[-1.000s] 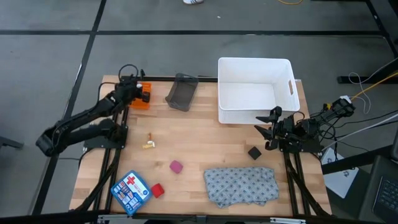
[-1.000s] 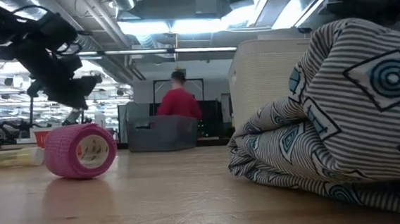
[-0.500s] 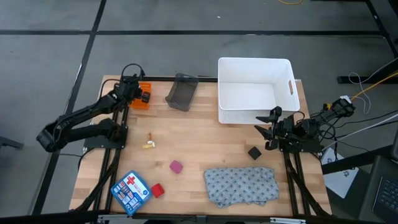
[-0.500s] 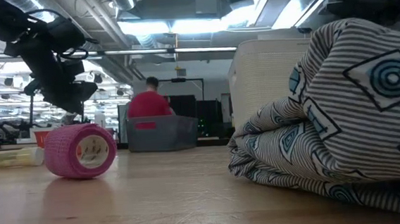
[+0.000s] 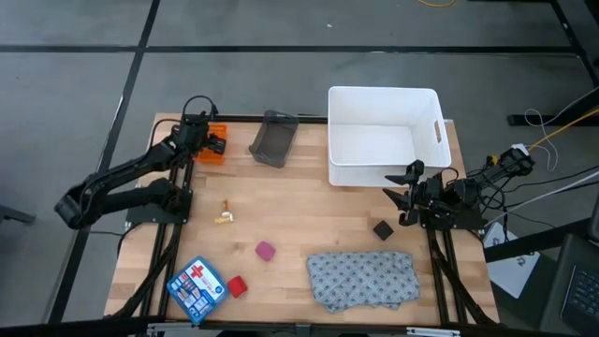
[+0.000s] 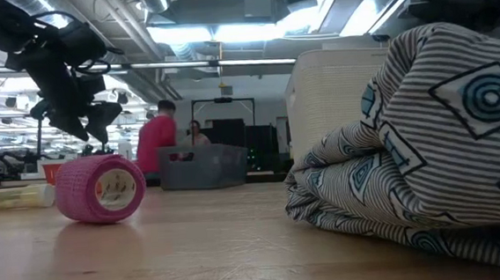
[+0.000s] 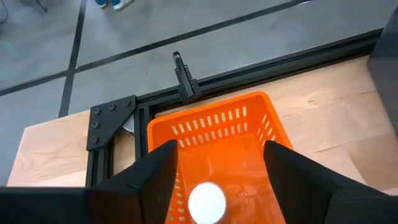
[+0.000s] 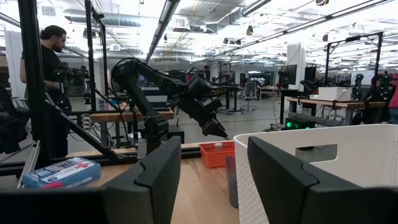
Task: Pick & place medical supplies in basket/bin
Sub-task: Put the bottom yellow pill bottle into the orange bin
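Observation:
My left gripper (image 7: 217, 155) hangs open over the orange basket (image 7: 214, 134) at the table's far left corner, pointing slantwise down into it. A small white round thing (image 7: 206, 202) shows in the basket between the fingers, apart from both. On the table lie two tan vials (image 5: 225, 212), a pink roll (image 5: 266, 250), a red block (image 5: 237, 286), a black block (image 5: 382, 229) and the grey patterned cloth (image 5: 363, 279). My right gripper (image 5: 403, 193) waits open by the white bin's near right corner.
A large white bin (image 5: 384, 178) stands at the far right and a small grey bin (image 5: 273, 139) at the far middle. A blue first-aid box (image 5: 197, 288) lies near the front left. Bare wood lies in the table's middle. People move in the room beyond.
My left gripper has opened over the orange basket: in the low view its fingertips now stand apart where they were together. It has kept its place. My right arm has kept still.

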`<state>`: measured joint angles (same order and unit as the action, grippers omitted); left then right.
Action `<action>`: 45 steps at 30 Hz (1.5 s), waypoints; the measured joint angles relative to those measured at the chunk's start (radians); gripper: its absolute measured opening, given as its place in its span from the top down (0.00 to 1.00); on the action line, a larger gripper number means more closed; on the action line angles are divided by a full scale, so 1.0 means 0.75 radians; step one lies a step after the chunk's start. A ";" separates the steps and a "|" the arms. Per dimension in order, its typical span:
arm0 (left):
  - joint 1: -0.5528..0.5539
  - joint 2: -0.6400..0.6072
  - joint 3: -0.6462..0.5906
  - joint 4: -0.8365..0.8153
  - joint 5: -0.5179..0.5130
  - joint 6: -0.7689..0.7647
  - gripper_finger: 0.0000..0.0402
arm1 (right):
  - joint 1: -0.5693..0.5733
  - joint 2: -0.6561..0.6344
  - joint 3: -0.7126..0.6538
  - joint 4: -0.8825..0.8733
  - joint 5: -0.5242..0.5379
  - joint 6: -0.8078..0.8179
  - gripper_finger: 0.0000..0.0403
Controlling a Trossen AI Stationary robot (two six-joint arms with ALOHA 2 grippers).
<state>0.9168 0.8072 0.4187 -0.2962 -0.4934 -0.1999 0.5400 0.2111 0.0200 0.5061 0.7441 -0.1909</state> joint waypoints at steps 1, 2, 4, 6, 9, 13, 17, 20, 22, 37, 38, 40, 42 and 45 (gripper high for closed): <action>-0.001 -0.004 0.000 0.000 0.000 0.005 0.41 | 0.000 0.000 0.000 0.000 0.000 0.000 0.54; -0.003 -0.011 0.000 -0.001 0.000 0.014 0.41 | 0.000 0.000 0.000 0.000 0.000 0.000 0.54; -0.017 -0.028 0.000 0.001 -0.002 0.039 0.42 | 0.000 0.000 0.000 0.000 0.000 0.000 0.54; -0.040 -0.058 -0.002 0.025 -0.004 0.085 0.43 | 0.000 -0.001 0.000 0.000 0.000 0.000 0.54; -0.078 -0.129 -0.002 0.093 0.027 0.115 0.44 | 0.000 0.000 0.000 0.000 0.000 0.000 0.54; -0.143 -0.246 -0.002 0.280 0.157 0.155 0.46 | 0.000 0.000 0.000 0.000 0.000 0.000 0.54; -0.239 -0.351 -0.001 0.434 0.205 0.240 0.46 | 0.000 0.000 0.000 -0.009 0.000 0.000 0.54; -0.315 -0.410 -0.001 0.476 0.271 0.305 0.47 | 0.000 0.000 0.000 -0.023 0.000 0.006 0.54; -0.364 -0.436 -0.001 0.492 0.318 0.337 0.47 | 0.000 0.000 0.001 -0.030 0.000 0.009 0.54; -0.642 -0.472 -0.001 0.607 1.192 0.184 0.47 | 0.000 0.000 0.001 -0.031 0.000 0.026 0.54; -0.659 -0.464 -0.001 0.547 1.209 0.166 0.47 | 0.000 -0.001 0.001 -0.031 0.000 0.026 0.54; -0.708 -0.453 -0.003 0.460 1.207 0.144 0.47 | 0.000 -0.001 0.001 -0.032 0.000 0.026 0.54; -0.774 -0.435 -0.011 0.399 1.153 0.126 0.47 | 0.000 0.000 0.001 -0.031 0.000 0.029 0.54; -0.889 -0.398 -0.026 0.318 1.011 0.090 0.47 | 0.000 -0.001 0.001 -0.031 0.000 0.033 0.54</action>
<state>0.2500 0.5086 0.3992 -0.0577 0.2647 -0.1321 0.5400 0.2108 0.0204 0.4828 0.7441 -0.1665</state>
